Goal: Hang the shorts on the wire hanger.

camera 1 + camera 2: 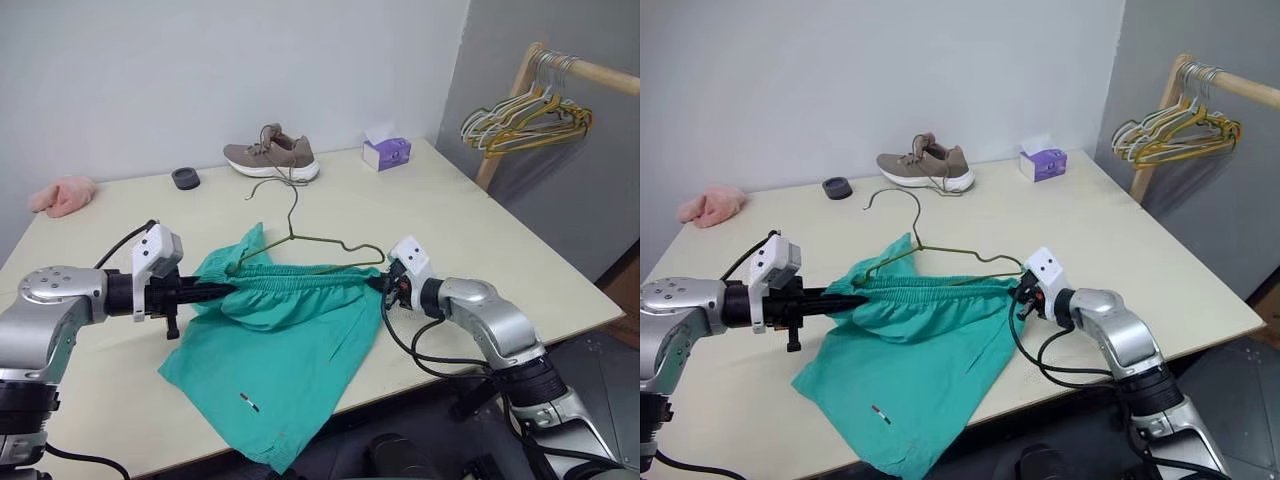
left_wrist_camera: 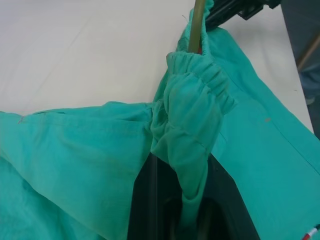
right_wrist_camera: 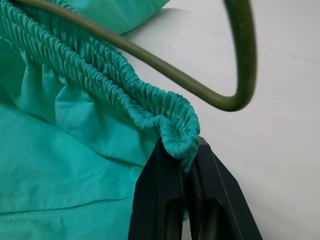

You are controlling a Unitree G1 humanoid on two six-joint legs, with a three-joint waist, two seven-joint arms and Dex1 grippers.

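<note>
Left claw (image 1: 222, 289) and right claw (image 1: 378, 283) clamped gathered waistband ends | teal-green soft fabric shorts (image 1: 275, 345) stretched, draping over desk (image 1: 480, 240) edge | thin olive wire hanger (image 1: 305, 235) behind waistband

No text, label or number can be read anywhere.

The shorts (image 1: 290, 330) are teal-green with a small white mark. The wire hanger (image 1: 300, 238) is dull olive-bronze. The shoe (image 1: 272, 155) is brown with a white sole. The fuzzy cloth (image 1: 63, 195) is pink, the tissue box (image 1: 386, 152) purple, the table (image 1: 500, 250) cream.
</note>
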